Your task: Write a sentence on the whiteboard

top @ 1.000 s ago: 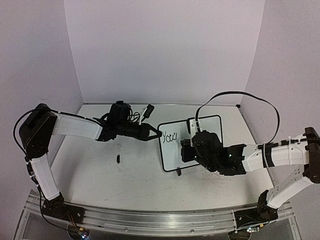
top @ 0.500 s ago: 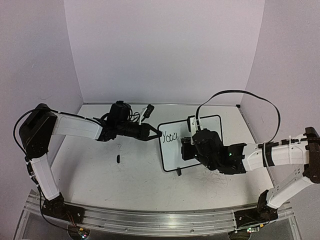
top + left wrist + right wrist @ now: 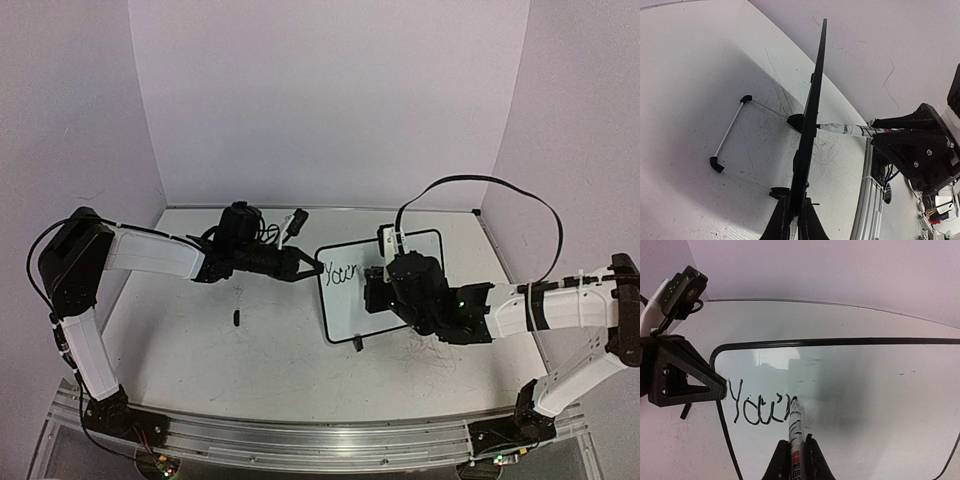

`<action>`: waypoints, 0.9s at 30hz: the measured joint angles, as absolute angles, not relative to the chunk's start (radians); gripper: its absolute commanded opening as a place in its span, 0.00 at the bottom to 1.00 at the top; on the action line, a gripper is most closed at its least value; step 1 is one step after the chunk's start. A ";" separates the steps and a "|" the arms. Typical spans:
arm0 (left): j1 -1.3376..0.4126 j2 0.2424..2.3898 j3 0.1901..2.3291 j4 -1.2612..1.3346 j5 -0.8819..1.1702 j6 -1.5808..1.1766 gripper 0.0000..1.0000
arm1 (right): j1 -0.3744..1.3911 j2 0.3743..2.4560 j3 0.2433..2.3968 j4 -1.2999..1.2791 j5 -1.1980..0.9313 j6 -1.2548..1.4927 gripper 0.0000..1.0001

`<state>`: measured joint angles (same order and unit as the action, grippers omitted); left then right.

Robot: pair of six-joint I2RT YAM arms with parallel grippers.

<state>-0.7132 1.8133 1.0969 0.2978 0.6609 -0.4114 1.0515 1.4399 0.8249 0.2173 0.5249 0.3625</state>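
Observation:
The whiteboard (image 3: 410, 250) stands tilted on the table, black-framed, with "You'r" (image 3: 760, 407) written in black at its upper left. My left gripper (image 3: 316, 267) is shut on the board's left edge; in the left wrist view the whiteboard (image 3: 812, 110) runs edge-on up from between the left gripper's (image 3: 797, 212) fingers. My right gripper (image 3: 797, 447) is shut on a white marker (image 3: 796, 422) with black markings. Its tip touches the whiteboard (image 3: 870, 390) at the end of the last letter. From above, the right gripper (image 3: 378, 285) covers the board's middle.
A small black cap (image 3: 236, 318) lies on the table left of the board. The board's wire stand (image 3: 732, 132) reaches out behind it. A black cable (image 3: 480, 183) loops above the right arm. Walls close in the back and both sides.
The right gripper has shifted the marker slightly right along the board and a further stroke has been added to the writing. The left gripper and the board have not moved.

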 measured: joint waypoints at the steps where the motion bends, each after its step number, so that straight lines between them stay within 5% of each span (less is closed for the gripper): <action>1: -0.713 1.813 1.097 0.298 0.661 -0.411 0.00 | 1.052 1.440 0.825 0.217 0.529 0.363 0.00; 27: -0.713 1.813 1.097 0.298 0.663 -0.410 0.00 | 1.016 1.370 0.762 0.227 0.417 0.376 0.00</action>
<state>-0.7132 1.8133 1.0969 0.2981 0.6628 -0.4101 1.0157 1.3698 0.7624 0.2265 0.4171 0.3756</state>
